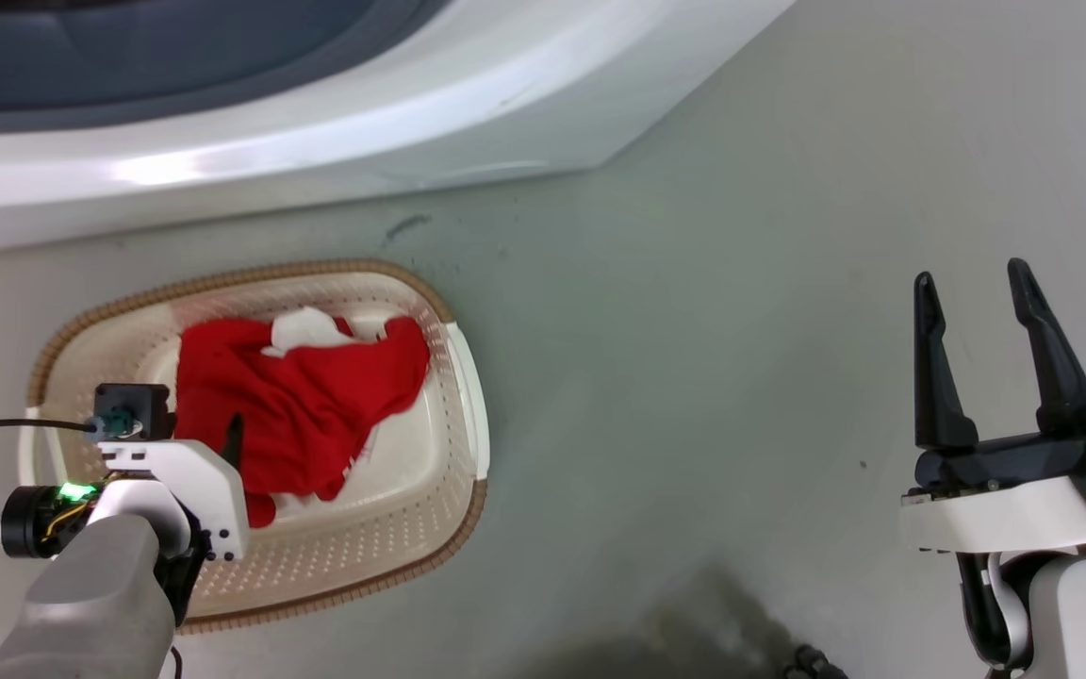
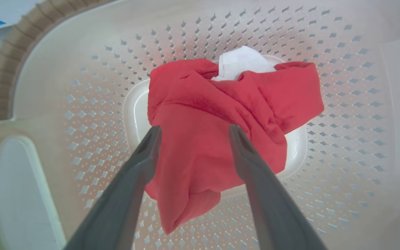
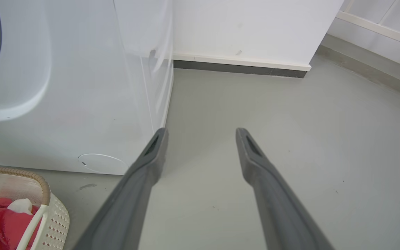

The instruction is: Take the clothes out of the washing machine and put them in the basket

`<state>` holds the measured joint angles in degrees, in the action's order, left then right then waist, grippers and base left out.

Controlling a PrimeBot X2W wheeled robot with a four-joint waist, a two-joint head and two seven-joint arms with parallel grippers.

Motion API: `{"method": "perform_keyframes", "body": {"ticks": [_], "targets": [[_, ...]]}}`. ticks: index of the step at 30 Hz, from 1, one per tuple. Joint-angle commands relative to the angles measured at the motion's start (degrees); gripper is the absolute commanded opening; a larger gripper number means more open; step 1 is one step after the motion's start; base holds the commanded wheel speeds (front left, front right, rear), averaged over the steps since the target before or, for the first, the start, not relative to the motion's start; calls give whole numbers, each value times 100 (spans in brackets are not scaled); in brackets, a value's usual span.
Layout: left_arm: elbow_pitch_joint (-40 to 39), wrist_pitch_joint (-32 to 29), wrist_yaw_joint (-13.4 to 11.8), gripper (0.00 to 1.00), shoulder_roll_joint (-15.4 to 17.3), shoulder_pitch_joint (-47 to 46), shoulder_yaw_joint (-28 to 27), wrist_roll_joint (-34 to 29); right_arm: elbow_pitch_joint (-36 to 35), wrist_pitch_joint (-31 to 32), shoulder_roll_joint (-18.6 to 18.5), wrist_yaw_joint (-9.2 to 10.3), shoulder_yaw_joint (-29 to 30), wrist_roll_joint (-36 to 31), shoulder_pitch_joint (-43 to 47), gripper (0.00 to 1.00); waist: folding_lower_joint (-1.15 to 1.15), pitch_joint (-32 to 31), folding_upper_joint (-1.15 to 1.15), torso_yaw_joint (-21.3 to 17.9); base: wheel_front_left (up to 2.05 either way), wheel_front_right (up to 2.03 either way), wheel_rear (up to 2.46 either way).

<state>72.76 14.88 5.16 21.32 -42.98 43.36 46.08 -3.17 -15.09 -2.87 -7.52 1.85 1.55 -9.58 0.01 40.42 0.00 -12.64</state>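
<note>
Lying crumpled in basket [image 1: 222,275], red clothes [image 1: 298,405], possibly two, left claw [image 2: 193,129], right claw [image 1: 971,271] apart

The floor [image 1: 713,330], washer [image 1: 222,160] and basket [image 1: 411,500] are looked down on steeply in the head view. In the left wrist view the basket is seen from close above, straight into its bottom. In the right wrist view the floor is faced low and forward, toward the washer's side and a wall [image 3: 248,31]. The basket is shared by all three views.
</note>
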Motion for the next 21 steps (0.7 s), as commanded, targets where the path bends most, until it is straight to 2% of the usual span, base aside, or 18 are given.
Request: {"method": "perform_keyframes", "body": {"ticks": [1,9,12,18,21], "targets": [[9,32,32,100,44,36,-59,42,54,-11,0,5,-7,31,-60,100,-1,-276,0,28,0,0,0],[-572,32,89,100,76,542,-585,176,360,-11,-1,5,-28,44,-28,100,-1,-1309,0,192,0,0,0],[-926,32,36,100,108,770,-846,95,454,-11,-1,6,-7,59,29,100,-1,-1705,0,266,0,0,0],[-2106,33,-225,100,187,1344,-1569,-344,568,-11,-2,5,95,35,177,100,-1,-2328,0,420,0,0,0],[-2968,33,-510,100,193,1765,-2070,-776,660,-11,-1,5,125,-68,253,100,-1,-2627,0,524,0,0,0]]}}
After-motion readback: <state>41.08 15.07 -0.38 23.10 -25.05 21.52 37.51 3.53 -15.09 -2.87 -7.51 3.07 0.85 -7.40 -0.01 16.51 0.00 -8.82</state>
